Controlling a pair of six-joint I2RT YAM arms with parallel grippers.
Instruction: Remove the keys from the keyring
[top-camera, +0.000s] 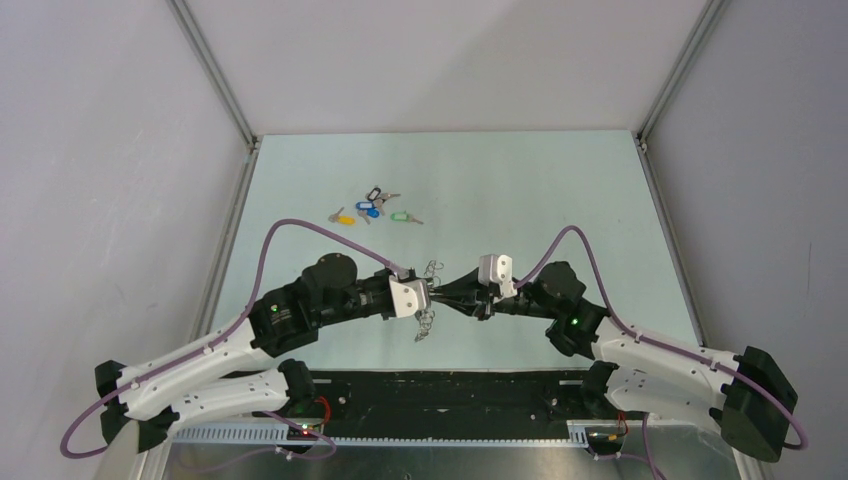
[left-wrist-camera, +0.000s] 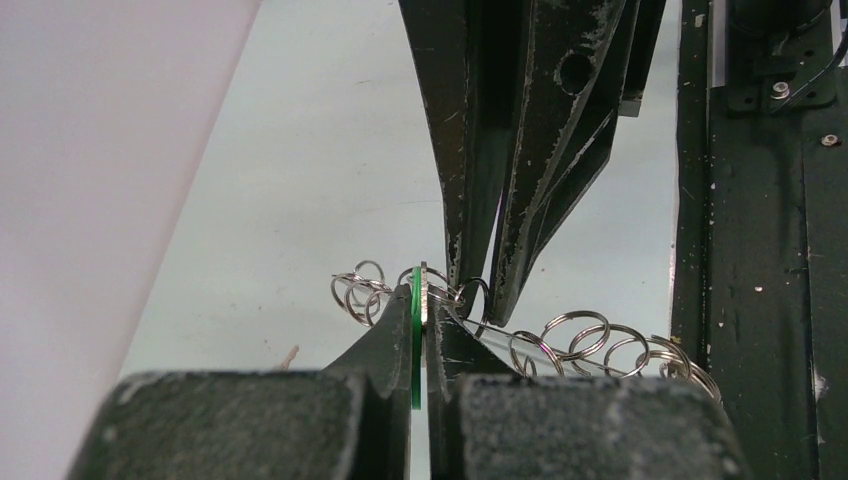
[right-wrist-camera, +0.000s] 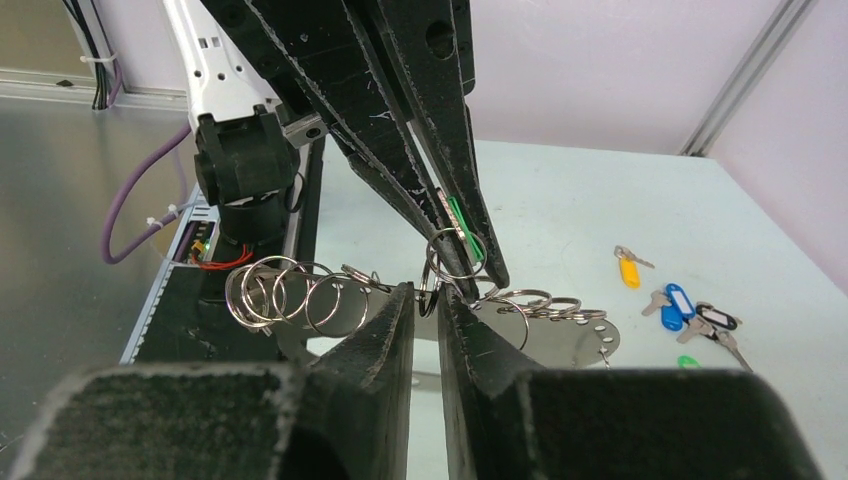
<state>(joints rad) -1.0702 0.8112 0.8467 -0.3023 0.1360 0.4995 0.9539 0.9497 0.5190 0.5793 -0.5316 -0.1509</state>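
Observation:
The keyring shows as a flat silvery oval plate (right-wrist-camera: 560, 340) with holes, carrying several split rings (right-wrist-camera: 280, 295); it hangs above the table between both grippers (top-camera: 427, 322). My left gripper (left-wrist-camera: 422, 290) is shut on a thin silvery key (left-wrist-camera: 424, 297) and its green tag (left-wrist-camera: 415, 335), seen edge-on. My right gripper (right-wrist-camera: 427, 295) is shut on one split ring (right-wrist-camera: 428, 300) at the plate's middle. The two grippers meet tip to tip in the top view, left (top-camera: 452, 298), right (top-camera: 462, 292). The green tag also shows between the left fingers in the right wrist view (right-wrist-camera: 460, 222).
Loose keys lie at the back of the table with a yellow tag (top-camera: 345, 218), two blue tags (top-camera: 366, 210), a black tag (top-camera: 375, 194) and a green tag (top-camera: 400, 216). The black base rail (top-camera: 450, 390) runs along the near edge.

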